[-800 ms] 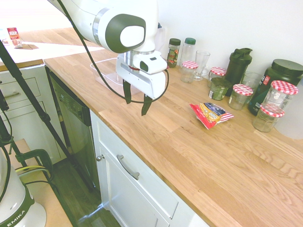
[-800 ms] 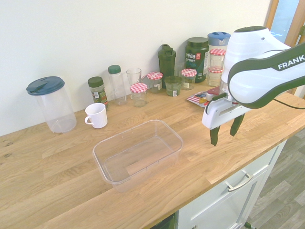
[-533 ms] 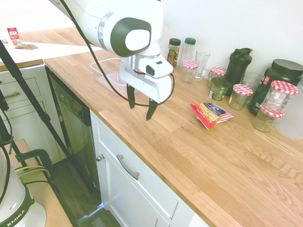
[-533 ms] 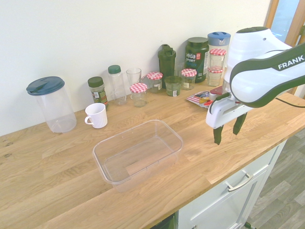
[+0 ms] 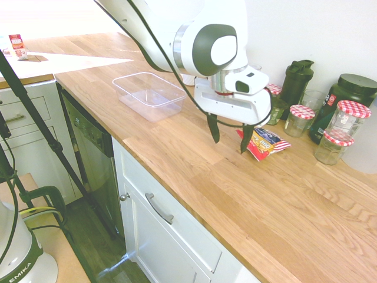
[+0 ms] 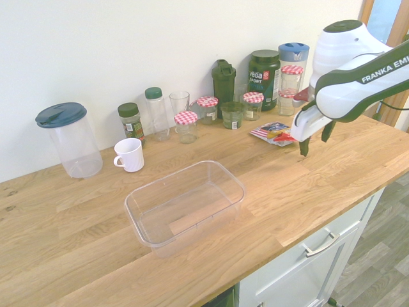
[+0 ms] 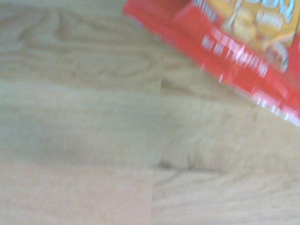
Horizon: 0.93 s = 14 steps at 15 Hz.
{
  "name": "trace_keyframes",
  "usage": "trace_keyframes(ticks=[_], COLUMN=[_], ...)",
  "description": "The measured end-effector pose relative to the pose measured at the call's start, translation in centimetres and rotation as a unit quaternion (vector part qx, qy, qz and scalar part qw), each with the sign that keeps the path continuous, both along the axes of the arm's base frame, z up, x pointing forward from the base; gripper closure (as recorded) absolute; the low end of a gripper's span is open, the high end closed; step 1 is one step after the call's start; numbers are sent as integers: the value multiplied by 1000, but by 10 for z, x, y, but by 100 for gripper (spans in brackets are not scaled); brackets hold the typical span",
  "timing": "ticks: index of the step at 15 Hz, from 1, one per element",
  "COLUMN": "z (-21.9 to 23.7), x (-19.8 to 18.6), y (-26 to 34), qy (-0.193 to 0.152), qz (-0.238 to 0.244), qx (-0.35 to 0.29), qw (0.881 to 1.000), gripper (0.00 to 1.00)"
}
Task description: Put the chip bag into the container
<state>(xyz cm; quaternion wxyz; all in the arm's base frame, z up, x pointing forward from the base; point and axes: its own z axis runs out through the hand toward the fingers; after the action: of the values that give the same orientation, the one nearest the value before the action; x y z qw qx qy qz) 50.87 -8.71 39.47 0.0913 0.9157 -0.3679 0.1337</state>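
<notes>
First exterior view: tool (image 5: 229,131) shifted rightward along the table (image 5: 194,159) since a moment ago, from beside the container (image 5: 149,94) to just left of the chip bag (image 5: 263,142); fingers spread, gripping nothing, tips above the wood. Chip bag flat on the table, in front of the checked-lid jars (image 5: 300,119). Second exterior view: adds a lidded jug (image 6: 69,139) and white mug (image 6: 130,154) at far left, hidden elsewhere; container (image 6: 185,206) empty, well apart from the bag (image 6: 273,132). Wrist view: only blurred wood grain and the bag's red edge (image 7: 225,47)
</notes>
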Motion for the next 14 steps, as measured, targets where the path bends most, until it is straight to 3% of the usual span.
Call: trace_keyframes(ticks=[4,5,14], z=[-9,-12,-43], x=[41,49,63], y=[33,41,34], qy=[-14,-16,-4], qz=[20,24,26], qx=[-48,-58,-103], qw=[999,998,994], gripper=[0,100,100])
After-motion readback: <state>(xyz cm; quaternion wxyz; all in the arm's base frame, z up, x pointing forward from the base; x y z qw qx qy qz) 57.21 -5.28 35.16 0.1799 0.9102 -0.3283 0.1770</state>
